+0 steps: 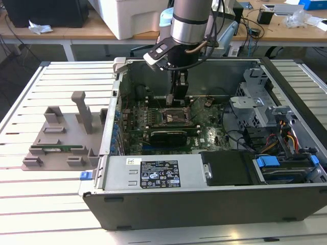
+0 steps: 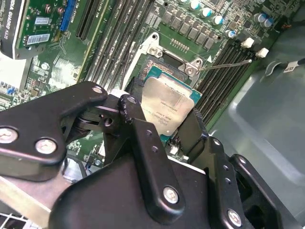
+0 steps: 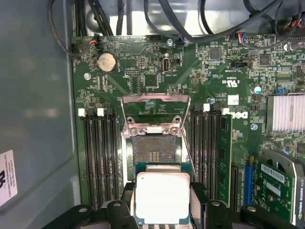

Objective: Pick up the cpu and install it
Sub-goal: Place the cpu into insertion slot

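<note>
Grey fixture tray [image 1: 61,135] is sitting on the slatted table [image 1: 30,214] at the exterior view's left, right beside the PC case; next over, the open PC case [image 1: 204,204] is lying on its side and the arm is reaching down into it; the gripper [image 1: 179,97] is hanging just over the motherboard [image 1: 207,135]; in the first wrist view the jaws are pinching the cpu [image 3: 163,198] by opposite edges, right at the open socket [image 3: 153,148] with its load frame [image 3: 155,102] flipped up; can't tell if it's touching; drive cage [image 1: 255,97] is sitting at the exterior view's right.
</note>
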